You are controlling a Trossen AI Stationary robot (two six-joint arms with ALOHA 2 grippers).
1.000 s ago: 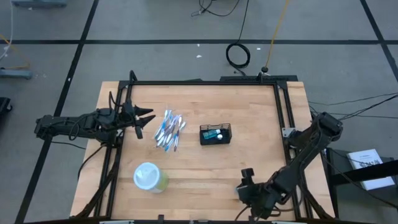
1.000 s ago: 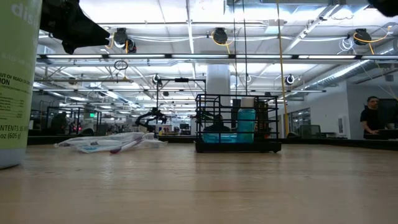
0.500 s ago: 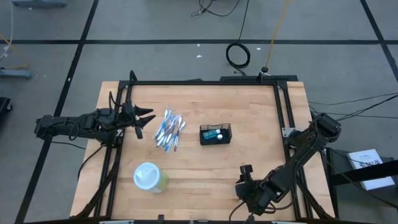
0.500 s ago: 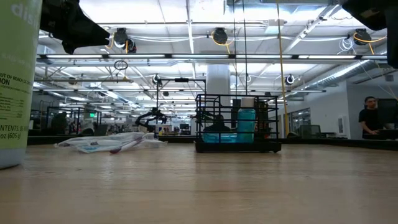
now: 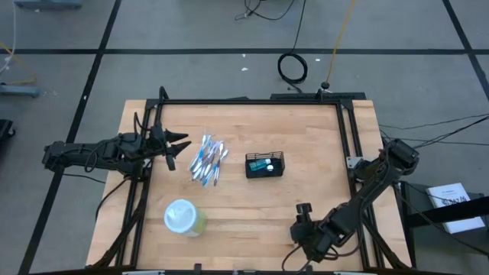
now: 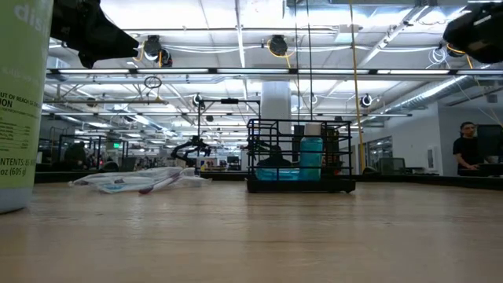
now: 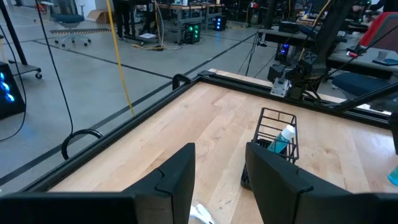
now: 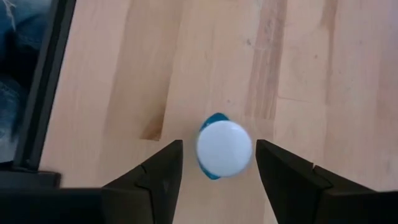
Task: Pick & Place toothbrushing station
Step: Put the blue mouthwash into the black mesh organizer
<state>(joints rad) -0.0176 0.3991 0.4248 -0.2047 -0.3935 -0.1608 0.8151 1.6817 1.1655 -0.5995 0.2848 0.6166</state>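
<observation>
Since a second ago, only the right gripper (image 5: 304,208) has shifted slightly along the desk's (image 5: 306,130) near edge; its fingers are spread above a small round white-topped blue object (image 8: 224,148). A toothbrushing station (image 5: 264,165), a black wire-mesh caddy, sits upright at the desk's middle, well apart from that gripper. At the left edge, the left gripper (image 5: 180,145) hovers with fingers spread, beside a pile of toothbrushes (image 5: 208,160). A pale-green canister (image 5: 183,217) stands near the front-left corner.
</observation>
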